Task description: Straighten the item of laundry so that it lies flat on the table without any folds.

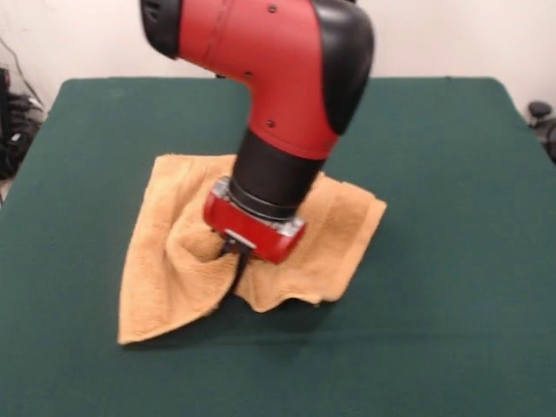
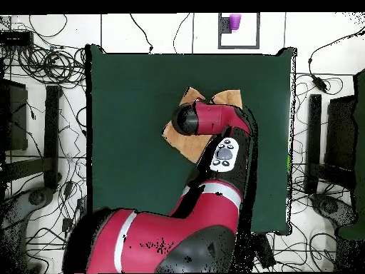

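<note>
We see no readable writing. Our hand [image 1: 236, 259] presses into the rumpled towel [image 1: 174, 261] on the green surface [image 1: 452, 261]; its grip we cannot tell.

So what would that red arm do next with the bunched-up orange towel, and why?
Probably a short pull outward across the dark green felt table. The pincer sits low in a deep crease of the orange-tan terry towel, whose near edge curls up; dragging that edge should spread the fold flat.
</note>
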